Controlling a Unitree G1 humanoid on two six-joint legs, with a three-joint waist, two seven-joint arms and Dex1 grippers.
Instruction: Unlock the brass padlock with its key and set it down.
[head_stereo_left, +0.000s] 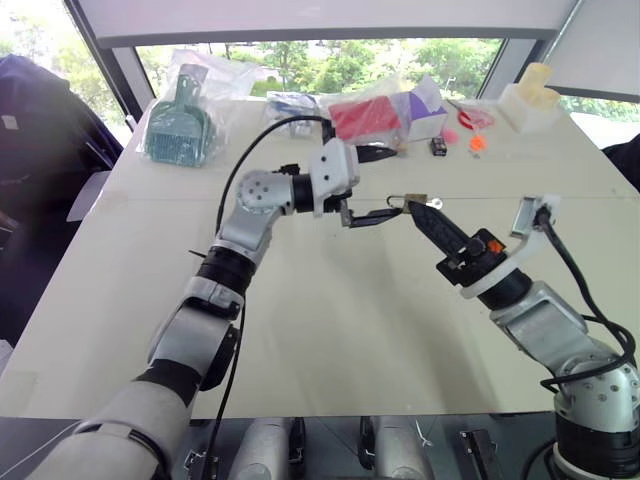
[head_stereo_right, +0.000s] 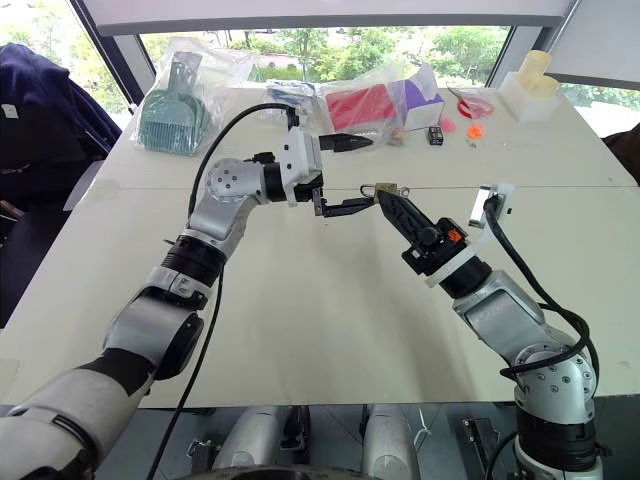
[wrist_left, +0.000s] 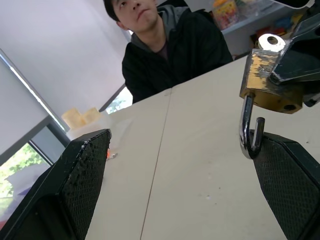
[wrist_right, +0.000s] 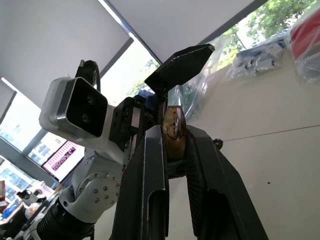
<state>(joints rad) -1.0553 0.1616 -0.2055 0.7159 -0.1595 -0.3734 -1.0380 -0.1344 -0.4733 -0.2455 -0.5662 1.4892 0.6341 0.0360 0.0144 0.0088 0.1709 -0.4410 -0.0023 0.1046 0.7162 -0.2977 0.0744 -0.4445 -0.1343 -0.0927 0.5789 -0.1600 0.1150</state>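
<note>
Brass-bodied small padlock with its silvery shackle sits pinched at your right gripper fingers' tips, above the pale worktop. Left wrist view: your left gripper fingers gape wide, the shackle touching one black pad. Right wrist view: black fingers clamp the padlock.

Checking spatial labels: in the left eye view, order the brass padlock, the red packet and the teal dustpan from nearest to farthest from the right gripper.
1. brass padlock, clamped at the right gripper tip.
2. red packet, beyond it at the table's far edge.
3. teal dustpan, far-left corner.
</note>
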